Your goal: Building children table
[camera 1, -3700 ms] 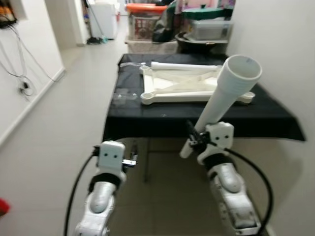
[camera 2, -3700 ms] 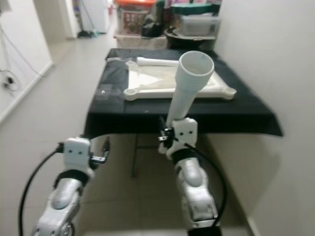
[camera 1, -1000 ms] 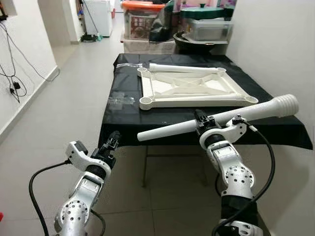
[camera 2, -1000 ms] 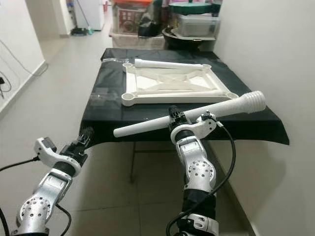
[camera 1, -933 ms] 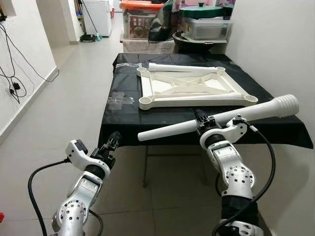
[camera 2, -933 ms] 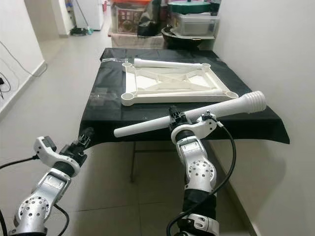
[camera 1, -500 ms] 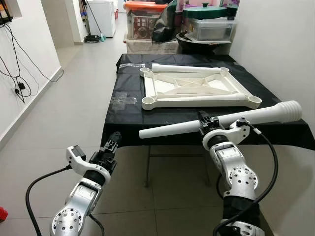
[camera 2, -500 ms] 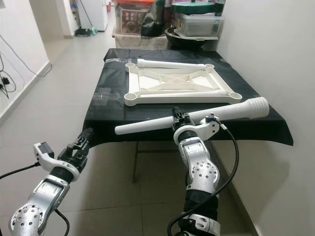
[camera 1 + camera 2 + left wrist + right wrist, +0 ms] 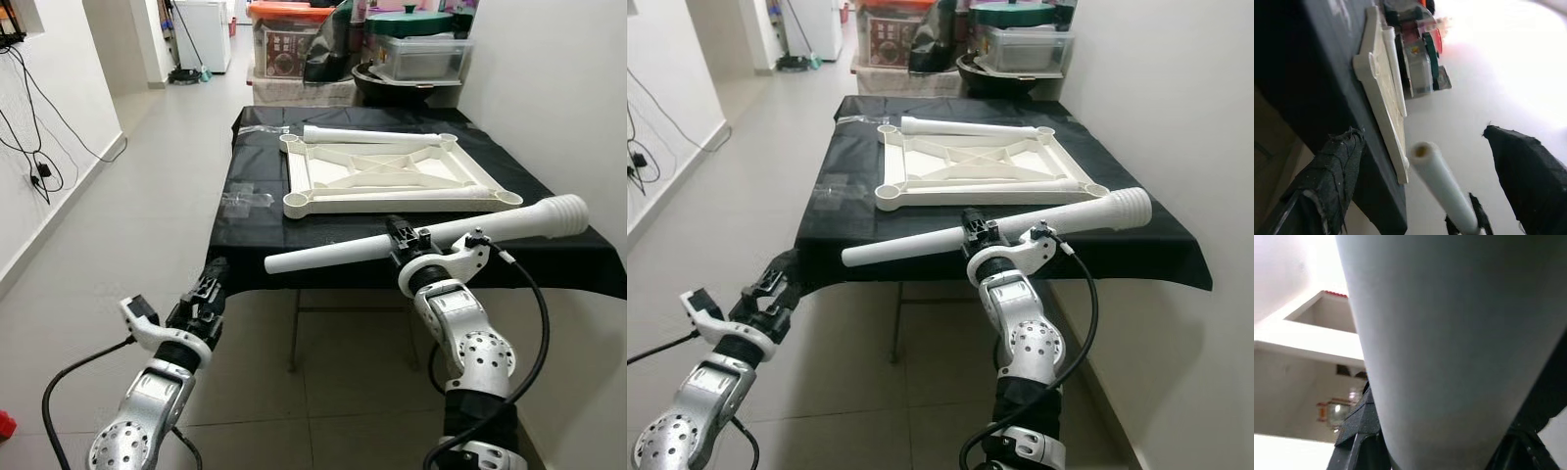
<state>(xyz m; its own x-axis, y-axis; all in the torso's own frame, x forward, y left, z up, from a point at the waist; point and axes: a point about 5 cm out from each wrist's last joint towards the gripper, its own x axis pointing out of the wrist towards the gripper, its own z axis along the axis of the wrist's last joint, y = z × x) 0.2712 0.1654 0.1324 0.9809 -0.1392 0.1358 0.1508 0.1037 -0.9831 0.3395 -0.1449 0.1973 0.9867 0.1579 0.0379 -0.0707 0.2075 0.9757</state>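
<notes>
My right gripper (image 9: pixel 402 241) is shut on a white table leg (image 9: pixel 323 257), held level in front of the table. The leg's narrow end points left and its ribbed wide end (image 9: pixel 566 211) points right. In the right wrist view the leg (image 9: pixel 1449 333) sits tight between the black fingers. My left gripper (image 9: pixel 208 287) is open, low and to the left of the narrow end. Its fingers (image 9: pixel 1332 176) stand wide apart, short of the leg's tip (image 9: pixel 1420 152). The upside-down white table top (image 9: pixel 392 203) lies on the black cloth, with a second leg (image 9: pixel 372 134) along its far edge.
The black-draped table (image 9: pixel 549 255) stands against the right wall (image 9: pixel 549 98). A clear bag of small parts (image 9: pixel 245 201) lies on the cloth at the left. Storage boxes and a pot (image 9: pixel 411 59) are stacked behind. Open tiled floor (image 9: pixel 147 196) runs along the left, with cables (image 9: pixel 39 166) on that wall.
The leg, upright 3.7 s ago, now lies level and has shifted slightly left in the last half second. The left arm has swung outward, its gripper still pointing at the narrow end.
</notes>
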